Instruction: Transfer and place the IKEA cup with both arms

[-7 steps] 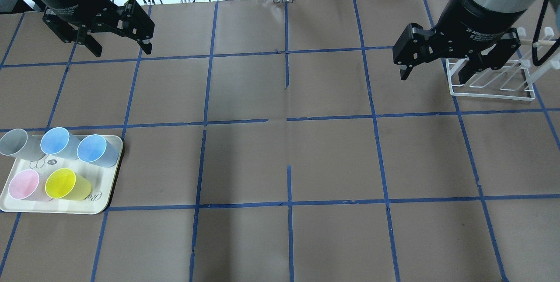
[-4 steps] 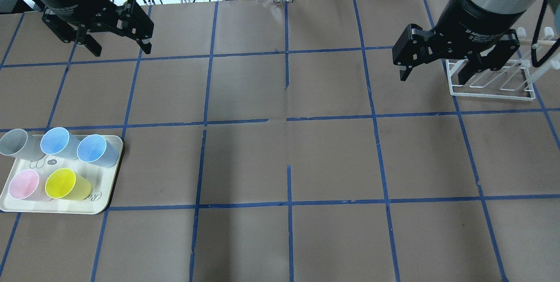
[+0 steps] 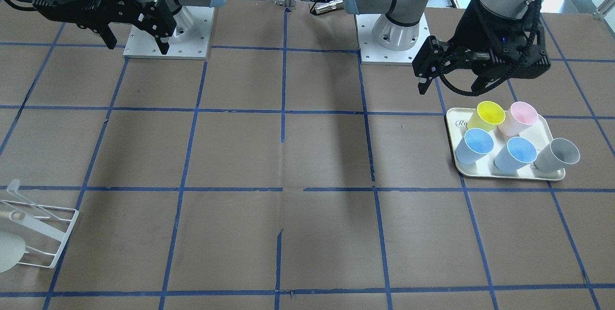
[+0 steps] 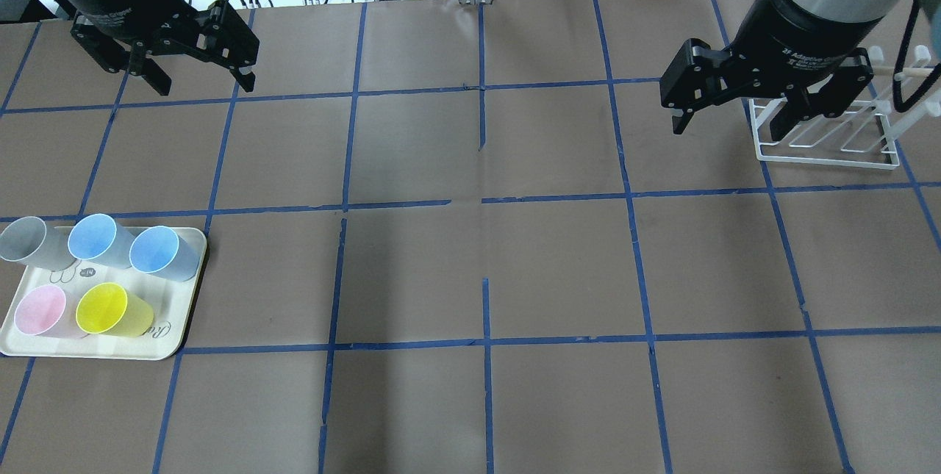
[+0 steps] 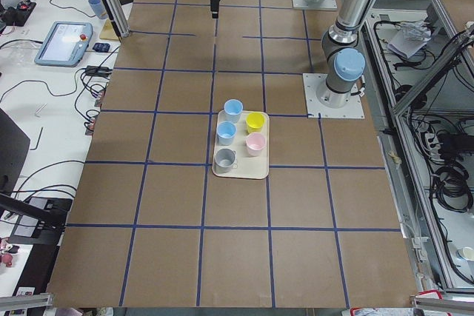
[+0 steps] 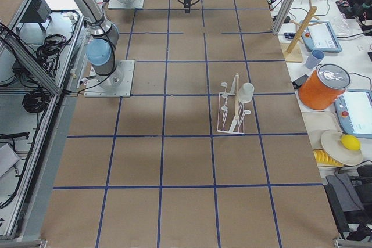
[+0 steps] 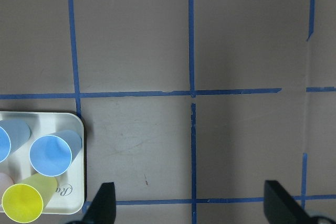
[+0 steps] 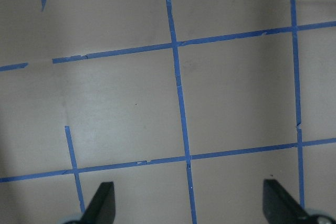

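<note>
Five tapered plastic tumblers stand mouth-up on a cream rectangular tray [image 4: 173, 342] at the 8 o'clock edge of the brown paper-covered worktop [image 4: 559, 268], which is marked with a blue tape grid. They are a grey cup [image 4: 22, 239], a light-blue cup [image 4: 93, 237], a second light-blue cup [image 4: 156, 250], a pink cup [image 4: 40, 310] and a bright yellow cup [image 4: 103, 308]. At 10 o'clock the black two-finger left gripper [image 4: 204, 84] hangs above the worktop, its fingers spread wide and empty. At 2 o'clock the black right gripper [image 4: 731, 128] hangs likewise, fingers released and holding nothing. Just at its 3 o'clock stands a white wire rack [image 4: 827, 160]. The plain white IKEA cup [image 6: 247, 92] sits on that rack, at its 1 o'clock corner in the right-side view. Neither gripper touches it.
</note>
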Tool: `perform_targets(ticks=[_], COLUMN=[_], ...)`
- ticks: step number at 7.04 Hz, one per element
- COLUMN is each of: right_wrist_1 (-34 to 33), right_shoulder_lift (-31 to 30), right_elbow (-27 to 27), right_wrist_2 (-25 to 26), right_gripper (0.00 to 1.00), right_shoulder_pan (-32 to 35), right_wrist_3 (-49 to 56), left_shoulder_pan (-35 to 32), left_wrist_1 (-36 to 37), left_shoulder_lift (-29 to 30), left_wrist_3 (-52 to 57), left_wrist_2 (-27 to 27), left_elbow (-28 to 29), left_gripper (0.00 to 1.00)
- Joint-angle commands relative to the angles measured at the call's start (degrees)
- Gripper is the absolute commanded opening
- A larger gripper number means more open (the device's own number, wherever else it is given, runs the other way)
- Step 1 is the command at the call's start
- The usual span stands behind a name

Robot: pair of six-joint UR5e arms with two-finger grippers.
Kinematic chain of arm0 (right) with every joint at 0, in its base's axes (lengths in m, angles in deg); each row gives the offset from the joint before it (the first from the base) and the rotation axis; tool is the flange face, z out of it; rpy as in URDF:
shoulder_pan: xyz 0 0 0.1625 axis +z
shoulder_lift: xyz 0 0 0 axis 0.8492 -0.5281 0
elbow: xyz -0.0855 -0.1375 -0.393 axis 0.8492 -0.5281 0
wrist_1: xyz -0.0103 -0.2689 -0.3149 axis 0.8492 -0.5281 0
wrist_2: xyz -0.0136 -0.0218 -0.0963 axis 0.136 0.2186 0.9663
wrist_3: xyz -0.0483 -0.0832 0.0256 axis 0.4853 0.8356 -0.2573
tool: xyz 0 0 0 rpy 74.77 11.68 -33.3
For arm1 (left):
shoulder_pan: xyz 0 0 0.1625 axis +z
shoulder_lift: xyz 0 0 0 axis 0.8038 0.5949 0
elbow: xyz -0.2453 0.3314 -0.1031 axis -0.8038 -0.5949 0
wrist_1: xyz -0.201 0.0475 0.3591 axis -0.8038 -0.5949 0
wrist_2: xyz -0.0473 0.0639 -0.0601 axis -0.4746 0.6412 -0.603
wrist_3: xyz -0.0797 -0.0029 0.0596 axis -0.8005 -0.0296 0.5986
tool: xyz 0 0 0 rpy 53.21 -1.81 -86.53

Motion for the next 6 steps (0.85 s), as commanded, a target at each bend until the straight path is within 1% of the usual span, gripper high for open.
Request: perform_targets(ticks=[1, 3, 4, 5, 6], right_wrist_1=[-0.3, -0.5, -0.3, -0.6, -3.3], right_shoulder_lift=[0.3, 0.8, 0.8, 1.0, 2.2], right_elbow=[0.5, 0.5, 0.5, 0.5, 0.5], right_wrist_2=[0.0, -0.1, 0.7, 0.1, 0.7], right_gripper=[1.00, 1.00, 1.00, 1.00, 1.00], right_shoulder_pan=[-0.2, -0.5, -0.4, -0.6, -0.9], right_wrist_3=[0.0, 0.5, 0.9, 1.1, 1.9], left_shoulder_pan=[0.0, 0.0, 0.0, 0.0, 0.0], left_wrist_1=[-0.1, 0.0, 0.0, 0.0, 0.0], left_shoulder_lift=[-0.2, -0.1, -0.1, -0.1, -0.1], left_wrist_3=[-0.1, -0.3, -0.3, -0.3, -0.3], left_wrist_2=[0.1, -0.3, -0.2, -0.3, -0.2], left_elbow=[0.0, 0.1, 0.1, 0.1, 0.1], left_gripper=[1.00, 1.00, 1.00, 1.00, 1.00])
